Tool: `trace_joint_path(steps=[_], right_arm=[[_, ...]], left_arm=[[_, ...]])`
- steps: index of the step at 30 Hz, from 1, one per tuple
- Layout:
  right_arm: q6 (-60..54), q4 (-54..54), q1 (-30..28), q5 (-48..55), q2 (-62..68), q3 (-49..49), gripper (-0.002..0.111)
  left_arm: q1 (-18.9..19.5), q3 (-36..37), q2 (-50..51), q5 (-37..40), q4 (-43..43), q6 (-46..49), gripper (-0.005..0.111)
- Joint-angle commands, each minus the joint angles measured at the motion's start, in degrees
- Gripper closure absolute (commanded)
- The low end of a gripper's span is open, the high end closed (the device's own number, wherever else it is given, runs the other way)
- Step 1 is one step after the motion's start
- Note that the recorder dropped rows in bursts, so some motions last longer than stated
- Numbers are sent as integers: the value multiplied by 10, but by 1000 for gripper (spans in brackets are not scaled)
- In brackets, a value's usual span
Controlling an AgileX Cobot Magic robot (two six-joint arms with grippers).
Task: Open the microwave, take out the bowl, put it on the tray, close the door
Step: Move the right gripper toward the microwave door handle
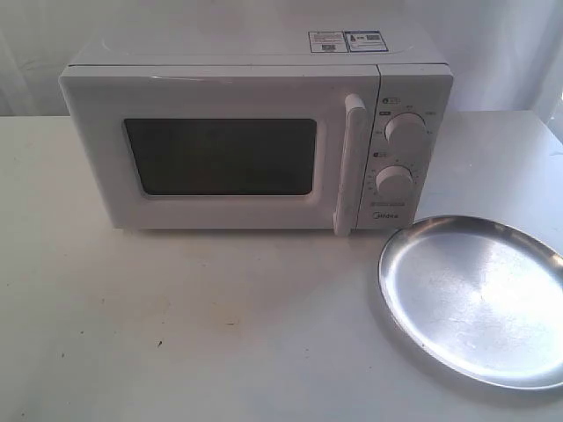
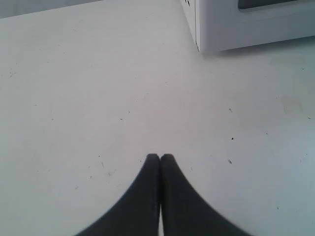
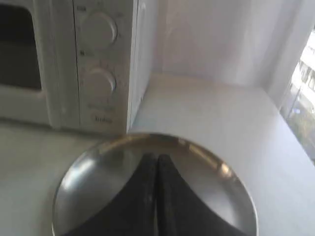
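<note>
The white microwave point(image 1: 255, 132) stands at the back of the table with its door point(image 1: 220, 154) shut; the vertical bar handle point(image 1: 350, 163) and two dials point(image 1: 405, 132) face me. The bowl is hidden. The silver tray point(image 1: 475, 299) lies on the table in front of the microwave's right end. My left gripper point(image 2: 160, 157) is shut, holding nothing, above bare table near the microwave's corner point(image 2: 202, 29). My right gripper point(image 3: 156, 157) is shut and empty, hovering over the tray point(image 3: 93, 167), facing the dials point(image 3: 98, 83). Neither gripper shows in the exterior view.
The white table point(image 1: 176, 334) stretches in front of the microwave. A white wall or curtain point(image 3: 221, 34) backs the table, and a bright window point(image 3: 302, 88) lies to the right of the table edge.
</note>
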Motion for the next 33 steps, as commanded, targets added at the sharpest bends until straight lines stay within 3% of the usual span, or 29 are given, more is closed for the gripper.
trace_joint_path(steps=[1, 4, 8, 15, 20, 24, 28, 33], right_arm=[[-28, -1, -2, -170, -3, 1, 108], [37, 3, -2, -289, -3, 1, 108], [164, 3, -2, -261, -3, 1, 108], [162, -6, -2, -288, -3, 1, 108], [113, -10, -2, -443, 30, 1, 108], [87, 23, -2, -527, 131, -74, 108], [69, -17, -2, -470, 283, -206, 108], [108, -234, -2, -350, 511, -361, 108]], left_arm=[[-2, -1, -1, -1, -4, -2, 107], [-2, -1, -1, -1, -4, -2, 107], [-2, -1, -1, -1, -4, -2, 107], [-2, -1, -1, -1, -4, -2, 107], [-2, -1, -1, -1, -4, -2, 107], [-2, -1, -1, -1, -4, -2, 107], [-2, -1, -1, -1, -4, -2, 107], [-2, -1, -1, -1, -4, -2, 107]])
